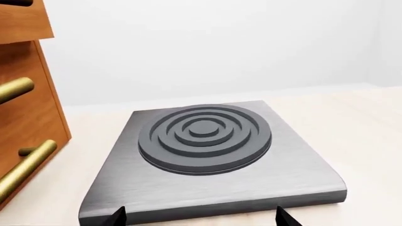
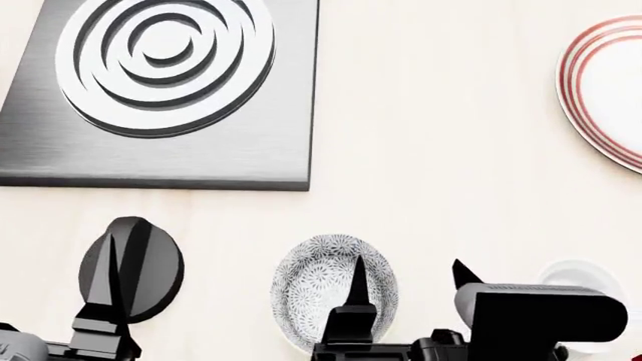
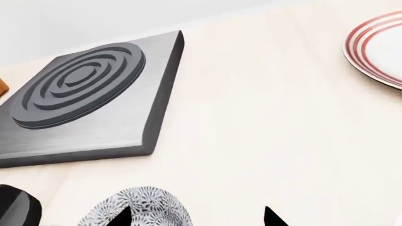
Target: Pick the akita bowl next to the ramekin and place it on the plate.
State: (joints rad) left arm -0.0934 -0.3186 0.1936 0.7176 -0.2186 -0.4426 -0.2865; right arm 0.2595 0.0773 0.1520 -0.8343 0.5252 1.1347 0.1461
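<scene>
The akita bowl (image 2: 319, 282) (image 3: 148, 202), grey-and-white speckled, sits at the near edge of the pale counter. To its right the white ramekin (image 2: 579, 275) is partly hidden behind my right arm. The red-ringed plate (image 2: 607, 94) (image 3: 377, 47) lies far right, cut off by the view's edge. My right gripper (image 2: 408, 271) (image 3: 197, 217) is open and low. One fingertip is over the bowl's right side, and the other is over bare counter between bowl and ramekin. My left gripper (image 2: 119, 263) (image 1: 201, 217) is open and holds nothing, facing the hot plate.
A grey square hot plate (image 2: 171, 98) (image 1: 207, 155) (image 3: 88, 94) with raised rings fills the far left. A black round object (image 2: 165, 271) (image 3: 16, 207) sits left of the bowl under my left gripper. A wooden cabinet (image 1: 25, 117) with brass handles stands beside the hot plate.
</scene>
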